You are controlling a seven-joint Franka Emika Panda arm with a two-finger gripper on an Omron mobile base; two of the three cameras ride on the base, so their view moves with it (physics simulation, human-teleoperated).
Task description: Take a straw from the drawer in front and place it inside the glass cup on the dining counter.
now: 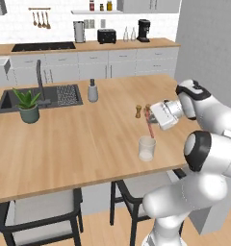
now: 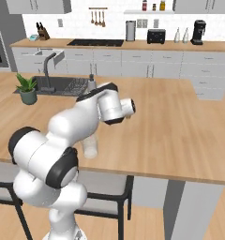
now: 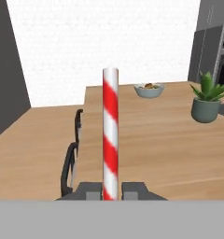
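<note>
Pincer [image 3: 110, 191] grips the straw [image 3: 110, 135]; left base view shows it above the glass cup [image 1: 147, 149]

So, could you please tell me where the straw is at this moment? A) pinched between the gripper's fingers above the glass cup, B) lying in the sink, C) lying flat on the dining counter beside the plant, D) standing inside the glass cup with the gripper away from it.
A: the gripper is shut on the straw, whose lower end hangs just above the glass cup on the dining counter; the hand view shows it clamped between the fingers.
</note>
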